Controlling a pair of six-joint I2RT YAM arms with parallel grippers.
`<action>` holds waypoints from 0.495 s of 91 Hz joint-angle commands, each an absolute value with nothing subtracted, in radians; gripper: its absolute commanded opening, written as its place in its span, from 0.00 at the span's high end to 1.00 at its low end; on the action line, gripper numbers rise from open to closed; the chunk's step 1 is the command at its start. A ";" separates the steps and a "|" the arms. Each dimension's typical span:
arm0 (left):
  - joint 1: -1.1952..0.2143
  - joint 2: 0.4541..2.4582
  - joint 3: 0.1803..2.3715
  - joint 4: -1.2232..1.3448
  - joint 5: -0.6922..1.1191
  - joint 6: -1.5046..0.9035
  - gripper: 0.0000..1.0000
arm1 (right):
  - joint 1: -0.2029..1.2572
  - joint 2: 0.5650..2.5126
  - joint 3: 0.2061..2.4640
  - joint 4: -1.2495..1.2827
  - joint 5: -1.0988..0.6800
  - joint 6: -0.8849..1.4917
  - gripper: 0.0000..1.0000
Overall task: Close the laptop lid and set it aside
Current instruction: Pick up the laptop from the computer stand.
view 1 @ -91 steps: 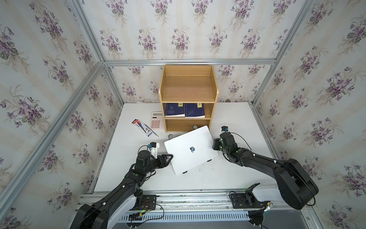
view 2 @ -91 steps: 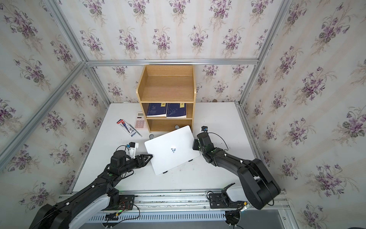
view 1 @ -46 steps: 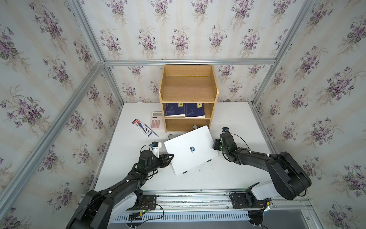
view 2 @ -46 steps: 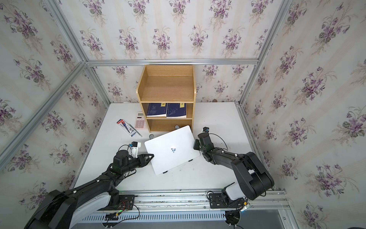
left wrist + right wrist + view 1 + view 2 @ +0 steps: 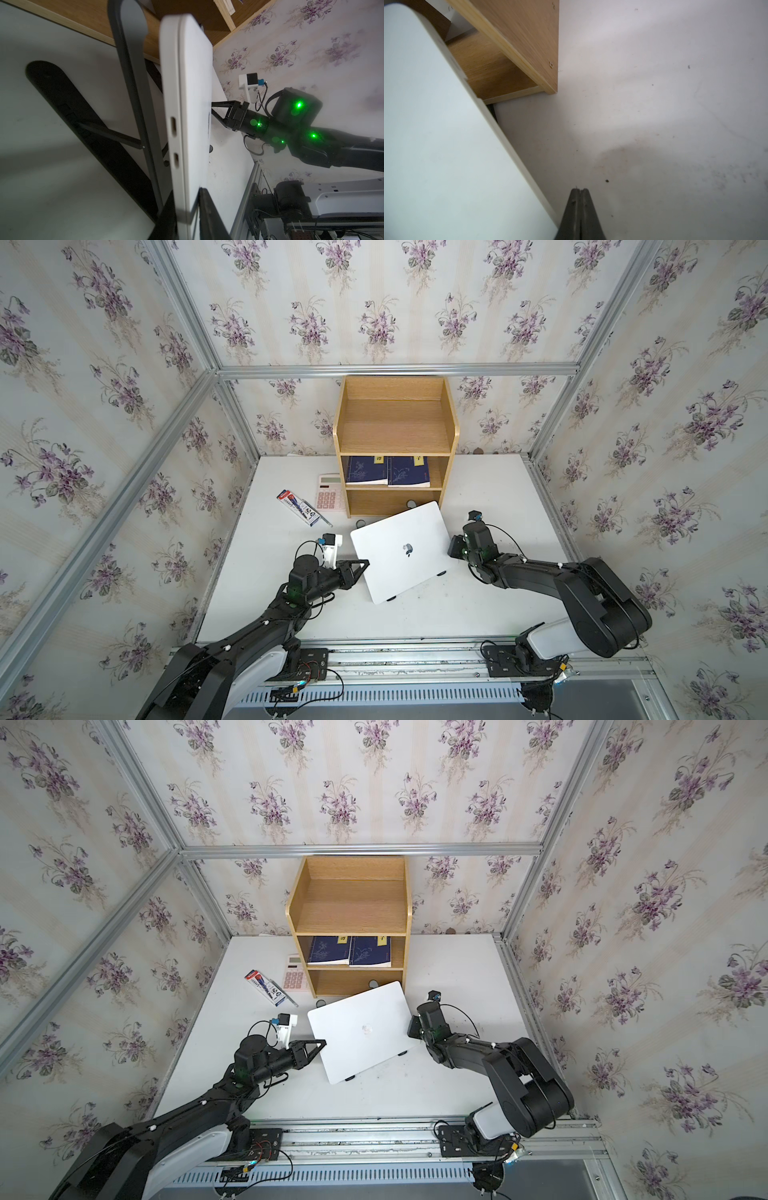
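The laptop (image 5: pixel 401 549) (image 5: pixel 361 1029) lies in front of the shelf with the laptop lid (image 5: pixel 195 93) shut, apple logo up, on a black folding stand (image 5: pixel 128 83). My left gripper (image 5: pixel 365 562) (image 5: pixel 323 1041) (image 5: pixel 187 192) is at its left edge. In the left wrist view one finger is under the base and one on the lid, closing on that edge. My right gripper (image 5: pixel 455 547) (image 5: pixel 413 1027) (image 5: pixel 579 190) is shut on nothing, pointing down at the table just beside the laptop's (image 5: pixel 436 145) right edge.
A wooden shelf (image 5: pixel 395 423) stands right behind the laptop, with two navy books (image 5: pixel 388 470) on its middle level. A pink calculator (image 5: pixel 328 491) and a pen packet (image 5: pixel 303 512) lie left of the shelf. Patterned walls enclose the white table (image 5: pixel 490 489).
My left gripper's jaws have come closer together around the laptop's left edge. The laptop and the right arm have hardly moved.
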State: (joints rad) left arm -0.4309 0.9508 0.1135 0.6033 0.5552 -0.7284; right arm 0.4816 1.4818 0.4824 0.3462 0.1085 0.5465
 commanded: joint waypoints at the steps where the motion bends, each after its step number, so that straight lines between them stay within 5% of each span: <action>1: -0.437 0.908 0.126 0.621 0.544 -0.741 0.77 | 0.483 1.489 0.474 0.379 0.063 0.569 1.00; 32: -0.476 0.977 0.184 0.647 0.514 -0.723 0.72 | 0.483 1.471 0.437 0.412 0.031 0.591 1.00; 45: -0.488 1.043 0.211 0.703 0.519 -0.733 0.81 | 0.483 1.457 0.420 0.417 0.030 0.598 1.00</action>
State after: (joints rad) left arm -0.4805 1.0119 0.1921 0.5926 0.5018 -0.7414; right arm 0.4812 1.4681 0.4294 0.3977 0.0784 0.5804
